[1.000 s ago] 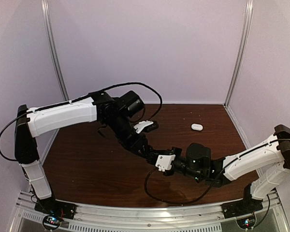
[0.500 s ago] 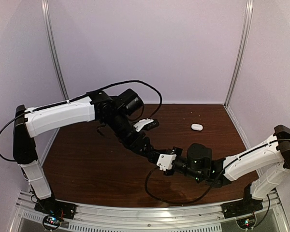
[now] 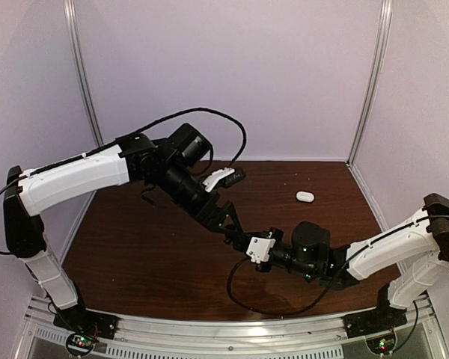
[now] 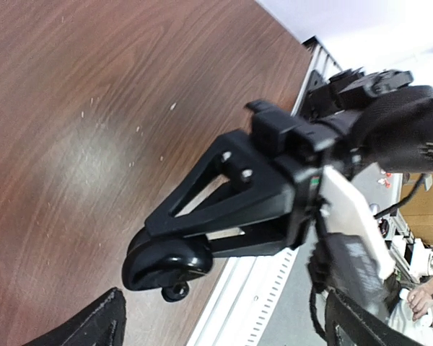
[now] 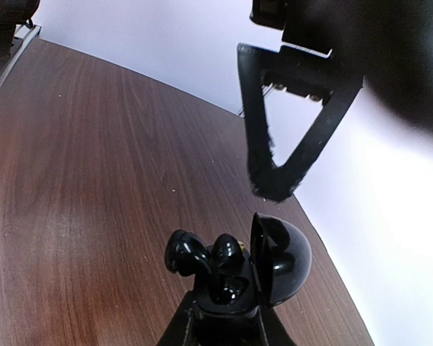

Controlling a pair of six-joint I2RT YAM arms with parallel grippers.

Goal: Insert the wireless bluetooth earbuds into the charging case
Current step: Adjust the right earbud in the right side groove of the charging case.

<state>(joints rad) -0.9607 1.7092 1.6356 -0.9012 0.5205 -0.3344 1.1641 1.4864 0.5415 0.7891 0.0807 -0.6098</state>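
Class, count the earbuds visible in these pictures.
2. Both are black, in the open black charging case held by the right tool: outer earbud, and inner earbud beside the lid. More may be hidden.

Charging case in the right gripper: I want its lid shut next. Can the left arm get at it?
Probably yes: the open left gripper hangs right beside the charging case, held by the right gripper, with nothing between them.
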